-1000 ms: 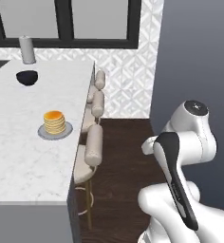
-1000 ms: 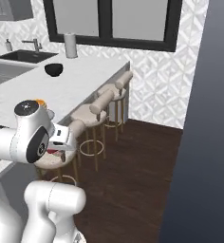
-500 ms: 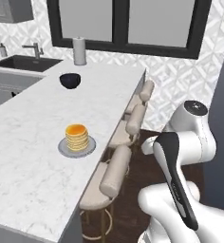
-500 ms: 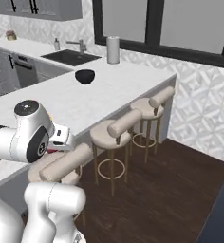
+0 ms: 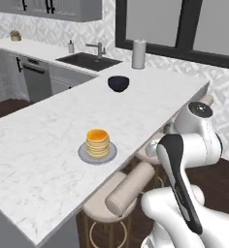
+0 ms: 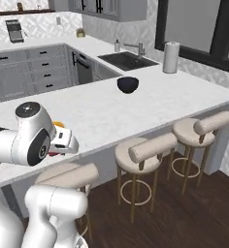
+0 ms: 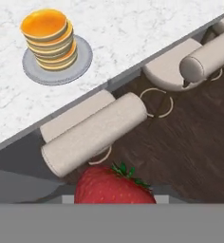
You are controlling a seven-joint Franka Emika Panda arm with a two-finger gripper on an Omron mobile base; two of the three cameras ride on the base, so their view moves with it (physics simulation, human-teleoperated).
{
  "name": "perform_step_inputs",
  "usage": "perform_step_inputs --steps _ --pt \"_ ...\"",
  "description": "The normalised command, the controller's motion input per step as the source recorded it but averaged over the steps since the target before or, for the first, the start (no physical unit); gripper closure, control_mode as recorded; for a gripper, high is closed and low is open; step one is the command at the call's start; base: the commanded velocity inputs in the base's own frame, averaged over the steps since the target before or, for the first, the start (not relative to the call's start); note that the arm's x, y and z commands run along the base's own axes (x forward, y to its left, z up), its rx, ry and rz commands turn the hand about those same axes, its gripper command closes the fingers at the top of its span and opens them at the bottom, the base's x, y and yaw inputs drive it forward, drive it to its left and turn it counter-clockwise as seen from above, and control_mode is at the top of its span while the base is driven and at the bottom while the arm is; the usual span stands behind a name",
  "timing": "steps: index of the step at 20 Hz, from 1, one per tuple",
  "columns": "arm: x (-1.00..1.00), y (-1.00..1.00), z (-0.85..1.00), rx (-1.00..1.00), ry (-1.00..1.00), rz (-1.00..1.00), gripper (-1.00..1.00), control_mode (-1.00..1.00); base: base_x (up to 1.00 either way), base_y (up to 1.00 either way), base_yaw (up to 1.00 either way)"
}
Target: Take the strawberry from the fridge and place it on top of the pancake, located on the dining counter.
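Observation:
The strawberry [image 7: 115, 185] fills the bottom of the hand view, red with green leaves, held in my gripper. In the right base view my gripper [image 6: 56, 151] hangs at the counter's near edge, shut on that red berry [image 6: 53, 154]. The pancake [image 5: 97, 141] is a golden stack on a round grey plate [image 5: 85, 155] on the white marble dining counter [image 5: 48, 145]. Seen from the hand, the pancake [image 7: 50, 33] lies up and to the left, past the counter edge. The fridge is out of view.
Padded bar stools [image 5: 128, 191] [image 6: 145, 150] line the counter's near side, right below my hand. A black bowl [image 5: 118, 83] and a paper towel roll [image 5: 139, 53] stand farther along the counter. A sink [image 6: 128, 60] and grey cabinets [image 6: 34, 72] lie behind.
The whole scene has shifted as the base drove, so the counter and pancake now sit nearer and more central. The gripper has stayed shut on the strawberry.

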Motion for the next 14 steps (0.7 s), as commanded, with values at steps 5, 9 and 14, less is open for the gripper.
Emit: perform_step_inputs --steps 5,9,14 --pt "0.00 0.00 0.00 0.00 0.00 0.00 1.00 1.00 0.25 -0.44 0.60" --pt "0.00 0.00 0.00 0.00 0.00 0.00 1.00 1.00 0.42 -0.39 0.61" --pt "0.00 0.00 0.00 0.00 0.00 0.00 1.00 1.00 0.56 -0.26 0.61"
